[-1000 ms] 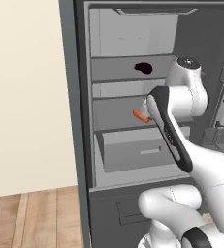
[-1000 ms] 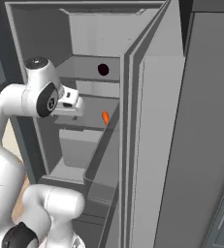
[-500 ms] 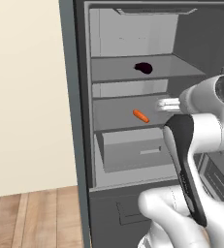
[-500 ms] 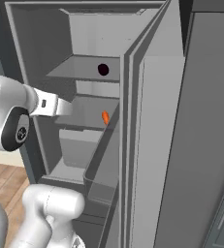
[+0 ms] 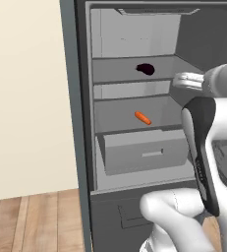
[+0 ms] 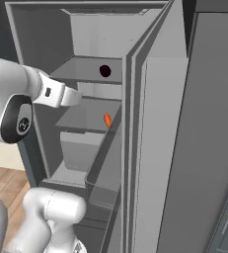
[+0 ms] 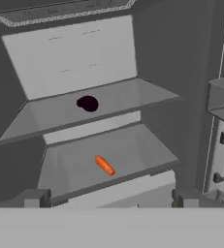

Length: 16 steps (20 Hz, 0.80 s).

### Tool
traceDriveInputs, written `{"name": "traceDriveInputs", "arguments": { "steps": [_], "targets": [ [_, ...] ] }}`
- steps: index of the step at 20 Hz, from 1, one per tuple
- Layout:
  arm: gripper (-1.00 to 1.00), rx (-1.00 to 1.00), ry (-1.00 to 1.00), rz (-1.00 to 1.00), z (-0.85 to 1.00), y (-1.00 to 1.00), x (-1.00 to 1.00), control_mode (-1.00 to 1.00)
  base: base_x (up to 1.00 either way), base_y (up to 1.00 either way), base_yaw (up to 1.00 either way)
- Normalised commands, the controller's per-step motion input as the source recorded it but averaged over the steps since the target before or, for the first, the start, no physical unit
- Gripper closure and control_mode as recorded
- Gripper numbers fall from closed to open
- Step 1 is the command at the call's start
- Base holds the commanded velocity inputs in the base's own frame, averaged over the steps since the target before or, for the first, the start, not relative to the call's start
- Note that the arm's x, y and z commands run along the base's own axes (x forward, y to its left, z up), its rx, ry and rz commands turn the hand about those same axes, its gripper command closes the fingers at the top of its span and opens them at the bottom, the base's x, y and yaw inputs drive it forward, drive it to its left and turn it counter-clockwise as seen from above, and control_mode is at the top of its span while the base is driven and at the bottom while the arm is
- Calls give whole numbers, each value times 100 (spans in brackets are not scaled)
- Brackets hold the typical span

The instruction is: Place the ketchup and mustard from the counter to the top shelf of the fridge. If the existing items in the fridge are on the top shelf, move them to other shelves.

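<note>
The fridge [image 5: 70, 98] stands open. On its top shelf [image 5: 117, 74] [image 7: 128, 97] lies one existing item, a dark maroon lump [image 5: 145, 69] [image 6: 105, 71] [image 7: 88, 103]. The other, an orange carrot-like piece [image 5: 143, 117] [image 6: 107, 119] [image 7: 104, 165], rests on the shelf below. My gripper [image 5: 180, 81] [image 6: 76, 97] [image 7: 111, 201] hovers open and empty in front of the shelves, at about top-shelf height, well clear of both items. The ketchup, the mustard and the counter are out of view.
A closed drawer [image 5: 140, 152] sits under the carrot's shelf. The fridge door [image 6: 160, 148] stands open on the right with a clear bin [image 6: 103, 180] low on it. A beige wall [image 5: 26, 98] and wooden floor [image 5: 31, 221] lie to the left.
My hand has drawn back from beside the carrot piece and risen to the right, out of the fridge. The carrot piece and the maroon lump have stayed where they were.
</note>
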Motion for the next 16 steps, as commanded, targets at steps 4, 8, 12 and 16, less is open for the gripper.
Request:
{"name": "traceDriveInputs", "arguments": {
  "steps": [4,8,12,16],
  "targets": [
    [-100,7,11,1,25,-37,13,-100,0,0,0],
    [-100,1,0,0,-1,-18,0,-100,0,0,0],
    [-100,0,0,0,-11,-26,23,-100,0,0,0],
    [-100,0,0,7,-15,-10,65,-100,0,0,0]
  ]
}}
